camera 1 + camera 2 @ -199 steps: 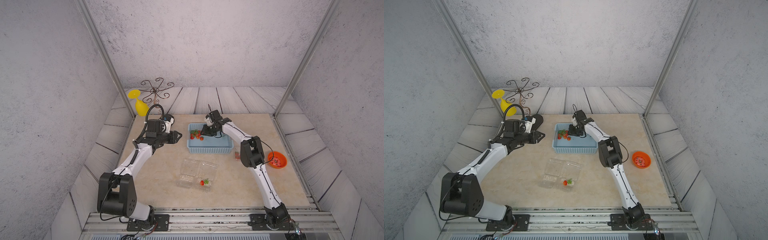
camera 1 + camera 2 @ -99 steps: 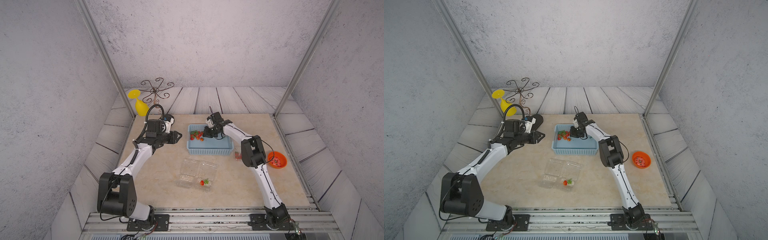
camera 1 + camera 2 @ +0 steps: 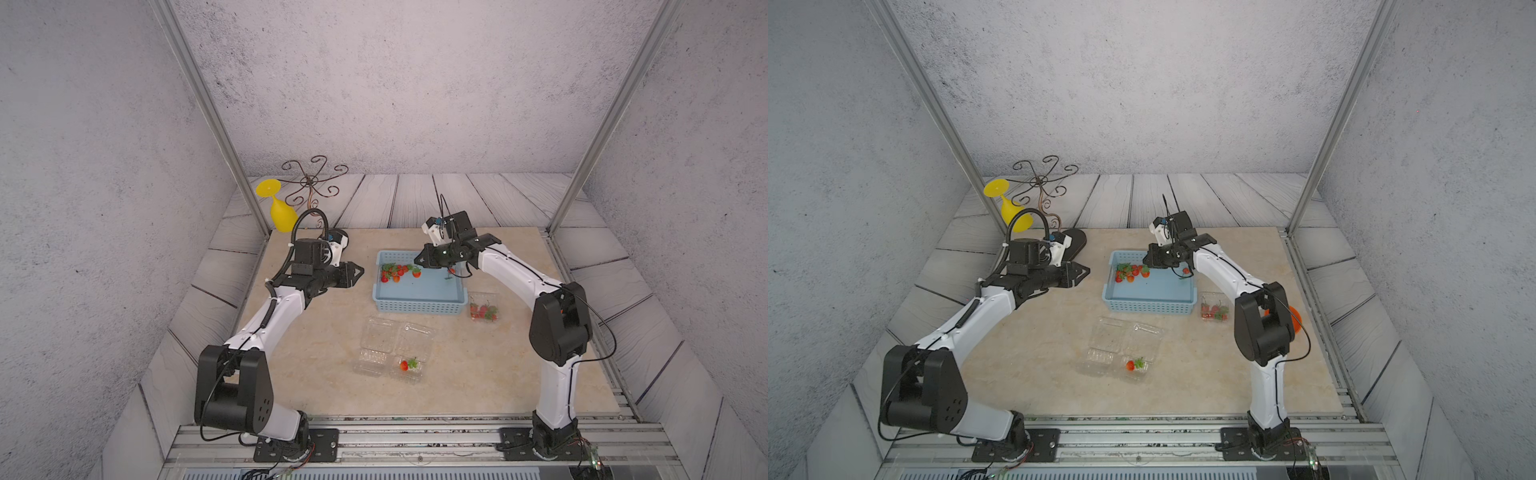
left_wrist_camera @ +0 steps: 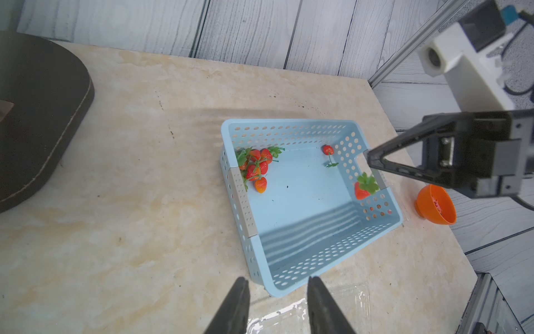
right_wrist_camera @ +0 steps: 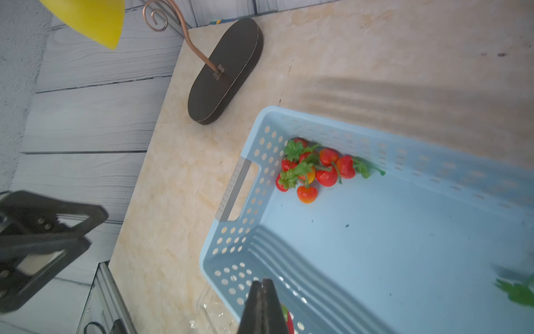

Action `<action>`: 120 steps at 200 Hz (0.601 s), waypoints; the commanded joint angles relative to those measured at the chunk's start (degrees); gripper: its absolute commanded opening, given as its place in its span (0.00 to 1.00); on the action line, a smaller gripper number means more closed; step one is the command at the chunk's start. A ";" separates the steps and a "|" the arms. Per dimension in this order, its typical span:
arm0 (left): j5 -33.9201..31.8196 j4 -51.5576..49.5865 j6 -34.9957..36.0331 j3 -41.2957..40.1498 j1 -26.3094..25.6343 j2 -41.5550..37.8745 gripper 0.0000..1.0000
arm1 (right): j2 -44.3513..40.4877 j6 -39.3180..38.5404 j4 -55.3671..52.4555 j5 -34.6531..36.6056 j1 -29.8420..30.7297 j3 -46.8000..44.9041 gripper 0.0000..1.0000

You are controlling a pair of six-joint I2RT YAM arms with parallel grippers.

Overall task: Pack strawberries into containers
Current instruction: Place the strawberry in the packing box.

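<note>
Left wrist view: we list right hand (image 4: 370,157) above basket (image 4: 283,123), pinched together on one dangling strawberry (image 4: 361,191); left hand (image 4: 277,282) short of basket, over table (image 4: 130,173), jaws apart.

In your right wrist view, the closed right fingers (image 5: 253,312) cover most of a strawberry (image 5: 290,324), and a blurred green leaf (image 5: 517,292) runs off the frame edge. In a top view, the right arm's elbow hides most of the orange bowl (image 3: 1296,322). Your left wrist view crops a clear container (image 4: 352,303).
</note>
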 commanded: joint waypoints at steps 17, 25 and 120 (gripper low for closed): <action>-0.07 -0.55 0.95 1.35 0.64 0.36 0.37 | -9.74 -3.72 -2.93 -1.81 4.28 -13.08 0.00; -0.09 -0.55 0.90 1.36 0.64 0.37 0.37 | -11.50 -3.99 -3.34 -2.07 5.26 -15.43 0.00; -0.03 -0.38 0.73 1.07 0.64 -0.47 0.37 | -13.01 -4.98 -6.46 -1.00 16.28 -27.02 0.02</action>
